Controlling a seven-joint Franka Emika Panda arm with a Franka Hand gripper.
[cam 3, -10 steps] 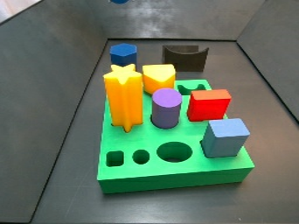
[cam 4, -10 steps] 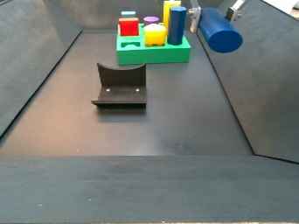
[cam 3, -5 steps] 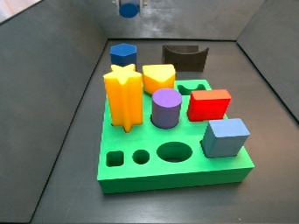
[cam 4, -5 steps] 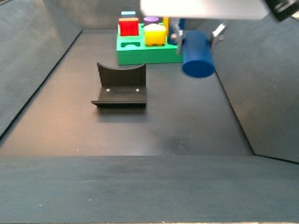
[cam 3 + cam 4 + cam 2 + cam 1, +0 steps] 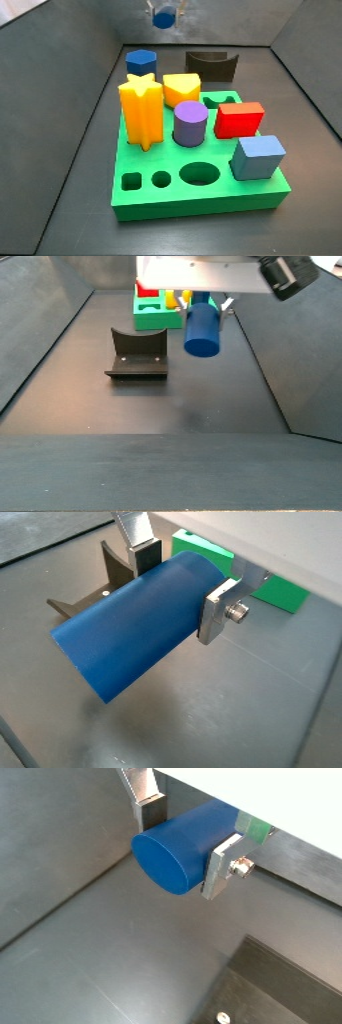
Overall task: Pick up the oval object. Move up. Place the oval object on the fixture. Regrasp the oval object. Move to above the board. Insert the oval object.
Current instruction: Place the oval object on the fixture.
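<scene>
Blue and smooth, the oval object (image 5: 202,328) hangs clamped lengthwise in my gripper (image 5: 171,584), in the air just right of the fixture (image 5: 136,353), and I judge it could slide between my pads or miss that narrow notch.

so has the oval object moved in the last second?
Yes. Clamped in the gripper, the oval object has shifted from the right wall toward the fixture.

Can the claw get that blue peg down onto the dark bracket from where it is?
Probably yes. The claw holds the peg in the air beside the fixture, whose notch is empty. Nothing stands between them on the floor, and the board sits further back.
</scene>
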